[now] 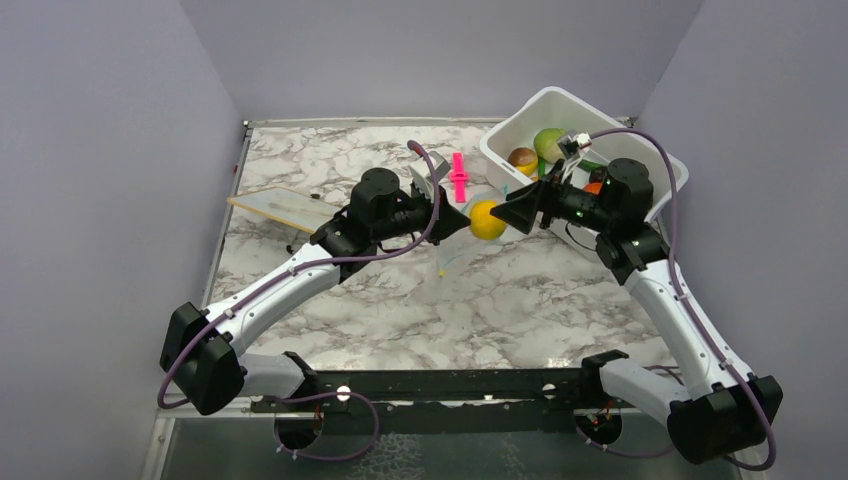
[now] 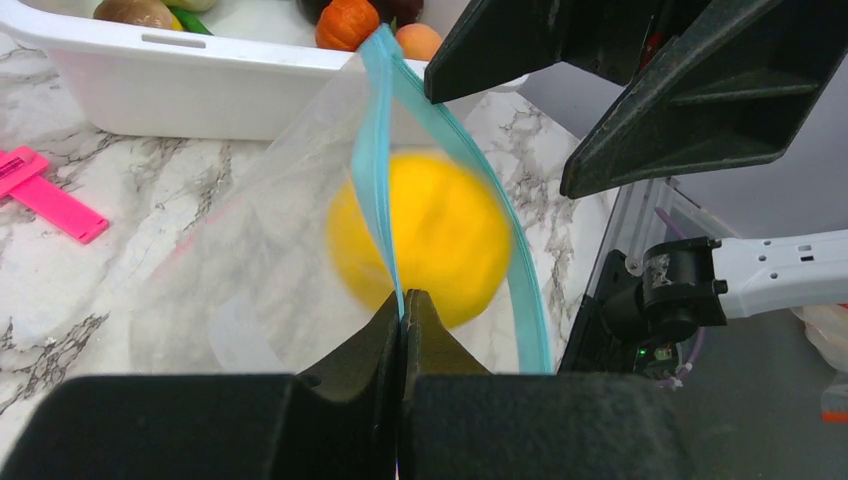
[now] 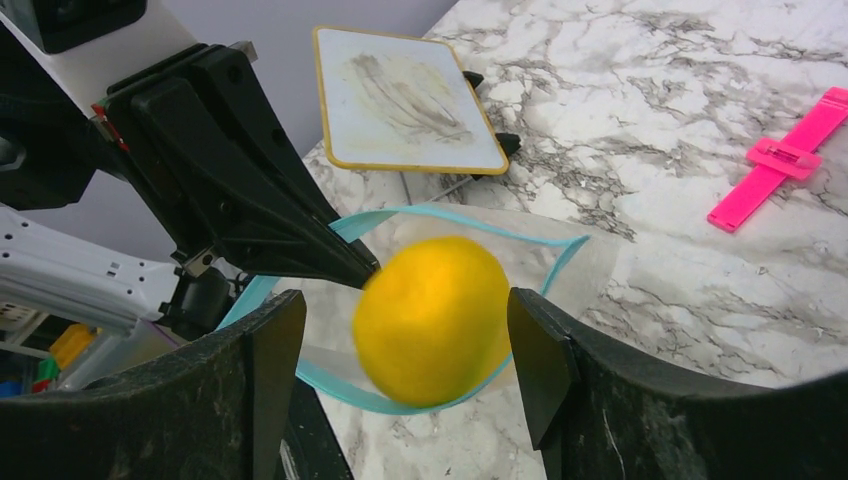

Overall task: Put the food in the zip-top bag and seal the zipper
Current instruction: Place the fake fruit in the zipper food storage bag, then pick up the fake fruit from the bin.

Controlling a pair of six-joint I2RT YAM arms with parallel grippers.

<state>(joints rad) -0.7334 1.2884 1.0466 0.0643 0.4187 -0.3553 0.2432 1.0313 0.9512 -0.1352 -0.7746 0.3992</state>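
My left gripper is shut on the light blue zipper of the clear zip-top bag and holds its mouth open above the table. A round yellow food piece is blurred at the bag's mouth, between the spread jaws of my right gripper, which do not touch it. From above, the yellow piece sits between my left gripper and my right gripper. More food, green, brown and orange, lies in the white tub.
The white tub stands tilted at the back right, just behind my right arm. A bright pink clip lies on the marble behind the bag. A flat pale yellowish board sits raised at the left.
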